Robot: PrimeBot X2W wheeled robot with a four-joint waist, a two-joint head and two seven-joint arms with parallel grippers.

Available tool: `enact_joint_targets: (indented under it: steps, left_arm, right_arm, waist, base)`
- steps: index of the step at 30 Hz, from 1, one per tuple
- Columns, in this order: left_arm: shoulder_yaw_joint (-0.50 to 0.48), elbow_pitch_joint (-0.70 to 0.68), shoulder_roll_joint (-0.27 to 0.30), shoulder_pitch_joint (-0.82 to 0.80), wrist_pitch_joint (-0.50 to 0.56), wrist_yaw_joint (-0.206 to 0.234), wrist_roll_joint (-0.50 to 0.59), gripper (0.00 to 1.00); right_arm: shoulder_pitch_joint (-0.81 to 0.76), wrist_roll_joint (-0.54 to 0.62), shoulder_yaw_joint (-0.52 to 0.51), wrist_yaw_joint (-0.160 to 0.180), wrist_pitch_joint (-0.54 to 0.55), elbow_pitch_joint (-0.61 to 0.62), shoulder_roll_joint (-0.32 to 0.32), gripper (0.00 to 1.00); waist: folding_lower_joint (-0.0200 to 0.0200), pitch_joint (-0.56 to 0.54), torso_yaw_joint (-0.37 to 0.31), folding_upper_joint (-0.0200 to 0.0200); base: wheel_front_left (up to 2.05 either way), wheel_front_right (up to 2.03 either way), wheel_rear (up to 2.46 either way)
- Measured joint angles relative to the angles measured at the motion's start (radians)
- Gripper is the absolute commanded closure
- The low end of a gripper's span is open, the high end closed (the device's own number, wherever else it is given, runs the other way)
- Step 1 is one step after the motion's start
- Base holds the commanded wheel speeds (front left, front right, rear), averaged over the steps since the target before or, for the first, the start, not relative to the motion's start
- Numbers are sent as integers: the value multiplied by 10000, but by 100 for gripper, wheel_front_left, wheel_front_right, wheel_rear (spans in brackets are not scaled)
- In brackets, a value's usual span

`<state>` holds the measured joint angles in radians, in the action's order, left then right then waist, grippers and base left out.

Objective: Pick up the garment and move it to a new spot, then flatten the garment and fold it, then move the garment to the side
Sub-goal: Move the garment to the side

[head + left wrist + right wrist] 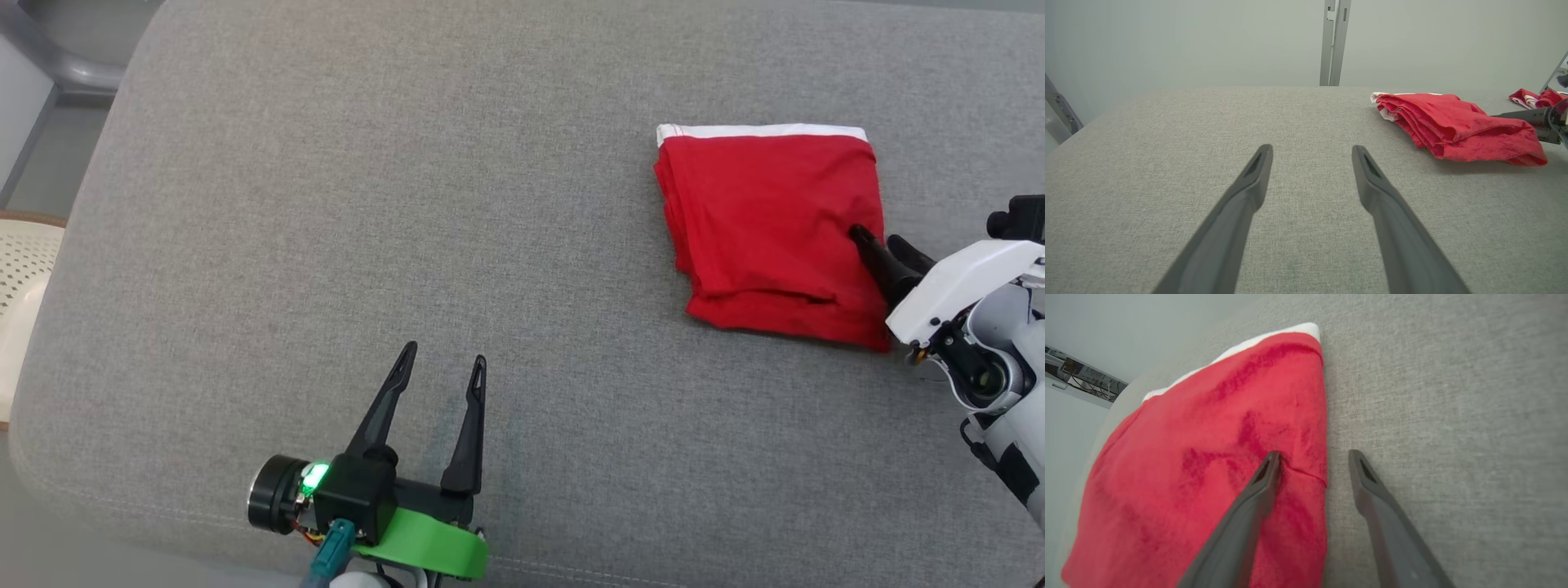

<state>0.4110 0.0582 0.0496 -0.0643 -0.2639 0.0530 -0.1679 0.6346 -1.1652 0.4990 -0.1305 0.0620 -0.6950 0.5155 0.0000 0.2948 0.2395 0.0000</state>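
Red folded cotton garment point(767, 229) with a white band point(759, 131) along its far edge lies flat on the grey woven-fabric table point(408, 163). It is folded into a rough square of several layers, which show stacked along its side in the left wrist view point(1457, 126).

At the garment's right edge, near its front corner, sits the right pincer point(875, 237), its two dark fingers spread apart. In the right wrist view point(1314, 454) one finger point(1265, 477) rests on the red cloth point(1208, 457), where a small crease runs off from its tip. The other finger point(1363, 477) stands over bare grey fabric just beside the garment's edge. So that edge lies between the released jaws and nothing is clamped.

Well to the left of the garment and nearer the robot, the left pincer point(444, 355) hovers over bare table with its fingers wide apart and holding nothing point(1311, 150). A bright green plastic bracket point(433, 543) sits at its wrist.

Beyond the garment, at the right margin of the left wrist view, lies a small crumpled red-and-white cloth point(1535, 98).
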Motion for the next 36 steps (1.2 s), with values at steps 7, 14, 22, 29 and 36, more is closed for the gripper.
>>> enact_joint_targets:
  steps: [7,14,22,29,36]
  left_arm:
    - [59,40,0,-192,0,61,-54,0]
    - [-153,-121,0,-281,0,2,130,0]
    - [-487,-198,10,-805,0,-474,826,0]
    - [-614,-324,284,-1510,0,-871,1344,0]
    - [-662,-608,596,-1918,0,-1018,1632,0]
  right_arm:
    - [223,128,945,-6,-445,391,458,100]
    - [594,867,1689,-10,-1411,945,1975,100]
    - [1614,1407,1946,-10,-1950,1555,3359,100]
    - [2444,1866,1956,-10,-2194,1465,3939,100]
    - [3044,2232,1843,-10,-2320,1212,4546,100]
  waist:
    - [0,356,74,0]
    - [0,456,-463,0]
    - [0,985,-1470,0]
    - [0,1822,-2303,0]
    - [1,2632,-2982,0]
  base:
    - [0,0,0]
    - [0,0,0]
    - [0,0,0]
    - [0,0,0]
    - [0,0,0]
